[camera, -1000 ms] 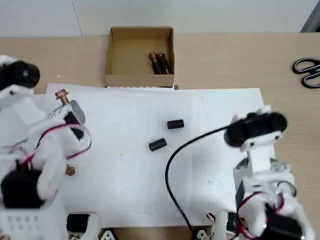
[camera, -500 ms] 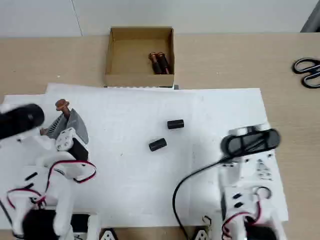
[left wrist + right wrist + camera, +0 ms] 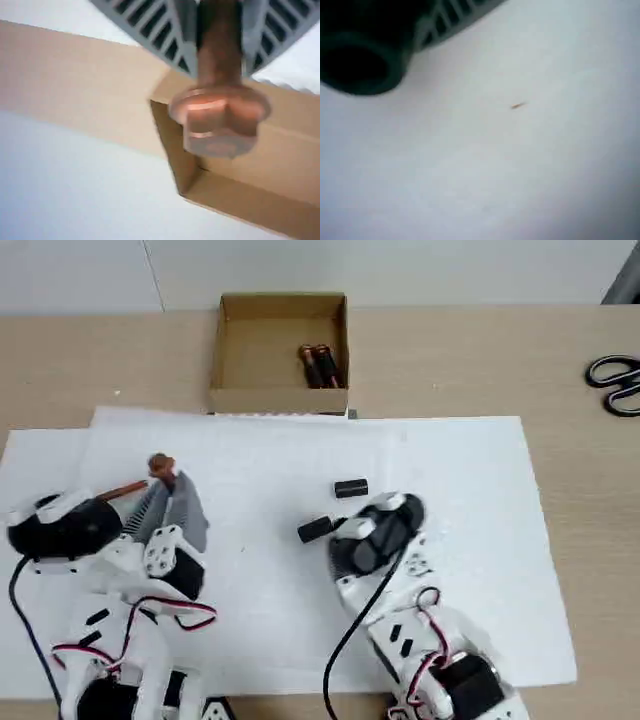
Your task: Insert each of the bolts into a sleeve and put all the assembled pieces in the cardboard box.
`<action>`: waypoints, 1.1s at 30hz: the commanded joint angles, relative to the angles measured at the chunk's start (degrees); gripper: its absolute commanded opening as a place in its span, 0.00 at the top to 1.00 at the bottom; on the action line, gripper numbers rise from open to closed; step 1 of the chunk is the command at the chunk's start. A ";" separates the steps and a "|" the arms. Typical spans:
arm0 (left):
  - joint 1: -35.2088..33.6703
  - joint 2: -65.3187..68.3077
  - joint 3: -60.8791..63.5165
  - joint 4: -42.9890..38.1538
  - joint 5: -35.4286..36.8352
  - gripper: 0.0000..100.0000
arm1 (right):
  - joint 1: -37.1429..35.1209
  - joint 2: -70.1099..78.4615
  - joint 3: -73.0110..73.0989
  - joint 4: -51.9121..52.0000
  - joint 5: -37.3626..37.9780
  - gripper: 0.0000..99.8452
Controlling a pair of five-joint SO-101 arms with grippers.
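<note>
My left gripper [image 3: 166,488] is shut on a copper bolt [image 3: 160,465], head up, over the left part of the white sheet. In the left wrist view the bolt [image 3: 218,115] sticks out between grey ribbed fingers [image 3: 150,20], with a corner of the cardboard box [image 3: 200,185] behind it. The box [image 3: 228,350] stands at the back and holds two assembled pieces [image 3: 319,366]. Two black sleeves lie mid-sheet: one [image 3: 351,488] free, the other [image 3: 313,530] right at my right gripper [image 3: 338,528]. The right wrist view shows a third sleeve's open end [image 3: 362,60] very close, held in that gripper.
A white paper sheet [image 3: 460,470] covers the wooden table [image 3: 470,360]. Scissors [image 3: 615,382] lie at the far right edge. The right arm's black cable [image 3: 350,630] trails toward the table's front. Both arm bases crowd the front edge.
My right arm has swung from the front right corner to the nearer sleeve in the middle. My left arm has carried the bolt a little right and forward.
</note>
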 commanded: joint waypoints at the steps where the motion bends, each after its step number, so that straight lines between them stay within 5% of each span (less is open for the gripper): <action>1: 3.78 -1.14 0.40 -1.67 3.34 1.00 | -4.35 -0.57 0.44 -3.38 -0.44 1.00; 15: 17.58 -0.97 0.48 -1.76 9.05 0.99 | -12.53 -0.57 1.41 -4.53 -0.44 1.00; 24: 18.29 -0.97 3.21 -1.93 10.20 0.99 | -13.49 -0.57 1.14 -4.53 -0.44 1.00; 33: 18.37 -0.97 9.01 -10.29 10.20 0.99 | -13.49 -0.57 0.97 -4.53 -0.44 1.00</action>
